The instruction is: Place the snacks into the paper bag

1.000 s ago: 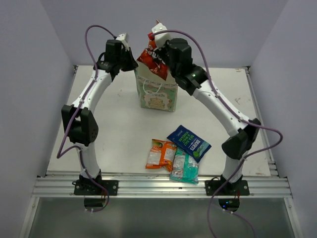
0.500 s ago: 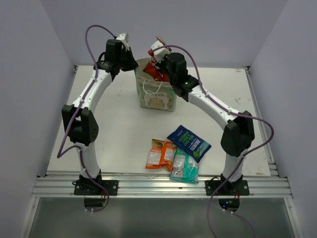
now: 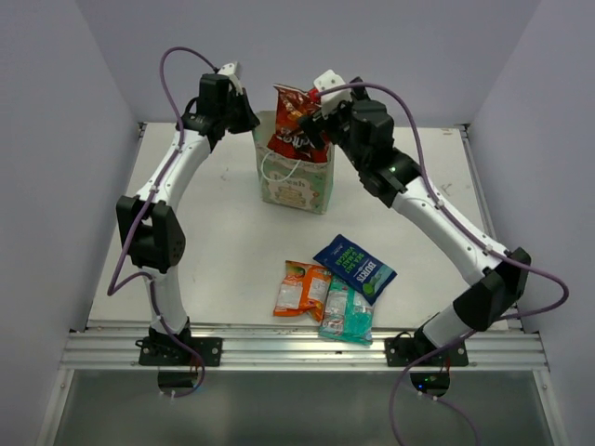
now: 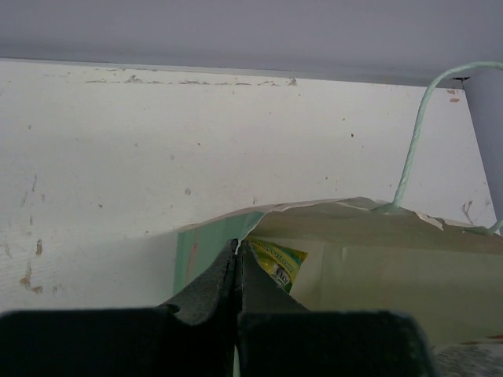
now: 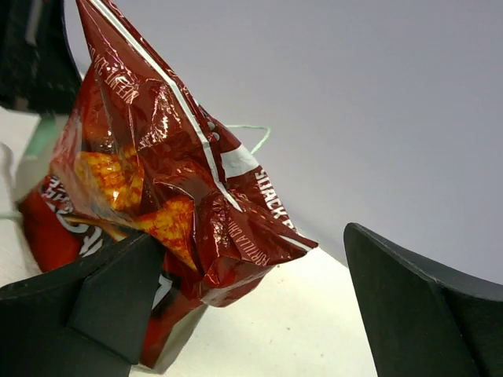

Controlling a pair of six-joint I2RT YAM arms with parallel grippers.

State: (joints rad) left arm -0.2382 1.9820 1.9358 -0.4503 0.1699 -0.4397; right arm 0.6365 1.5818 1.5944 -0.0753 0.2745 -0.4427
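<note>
Doritos bag [image 5: 149,157] (in paper bag [image 3: 297,186]) just ahead of right end effector [image 5: 253,239].

I counted five snacks: Doritos bag [image 3: 293,130], green-yellow packet [image 4: 275,261], orange-white packet [image 3: 302,288], dark blue packet [image 3: 355,268], teal-white packet [image 3: 347,314], and one paper bag [image 3: 296,188].

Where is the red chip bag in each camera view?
Top external: red chip bag, upper centre, poking from the paper bag.
Left wrist: absent; only the paper bag's mouth.
Right wrist: left half, by the open right gripper.
Shared landmark: paper bag, top and left wrist.
</note>
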